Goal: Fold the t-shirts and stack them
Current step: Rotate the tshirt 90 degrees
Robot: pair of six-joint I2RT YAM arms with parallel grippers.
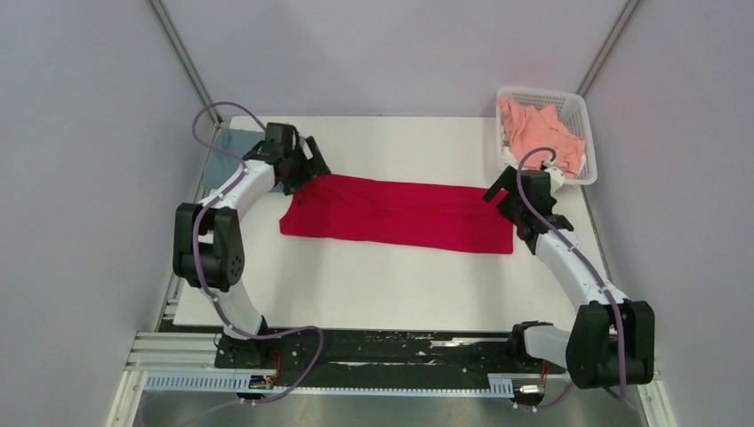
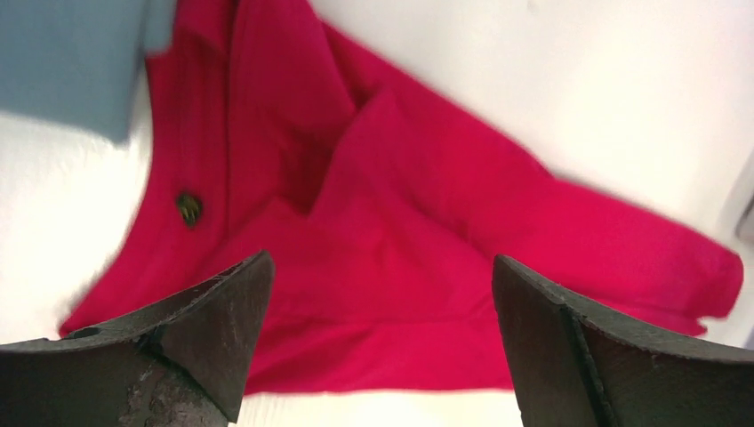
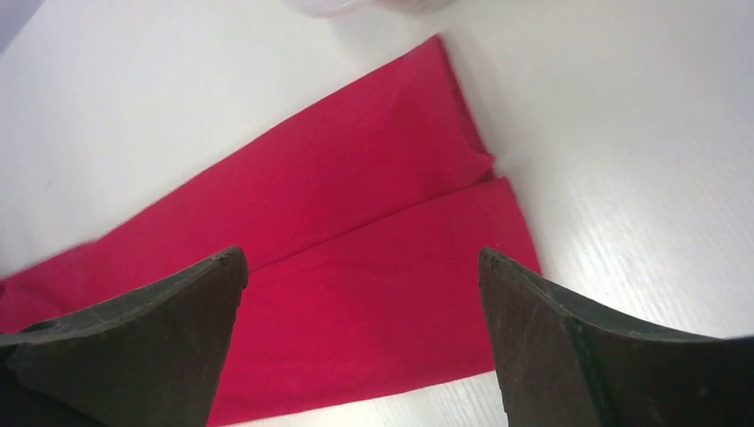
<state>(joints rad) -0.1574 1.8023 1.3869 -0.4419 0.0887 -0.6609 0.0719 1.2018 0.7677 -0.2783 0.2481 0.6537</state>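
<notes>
The crimson red t-shirt (image 1: 400, 213) lies on the white table, folded lengthwise into a long band. My left gripper (image 1: 307, 167) is open and empty above its left, collar end (image 2: 373, 222). My right gripper (image 1: 500, 194) is open and empty above its right, hem end (image 3: 373, 240). The dusty blue-grey t-shirt (image 1: 229, 151) lies folded at the table's far left, partly hidden by the left arm; it shows in the left wrist view (image 2: 71, 62) beside the red collar. The salmon pink t-shirt (image 1: 538, 129) lies crumpled in the basket.
A white plastic mesh basket (image 1: 587, 120) stands at the back right corner of the table (image 1: 382, 285). Grey walls close in at the back and both sides. A black rail with the arm bases runs along the near edge.
</notes>
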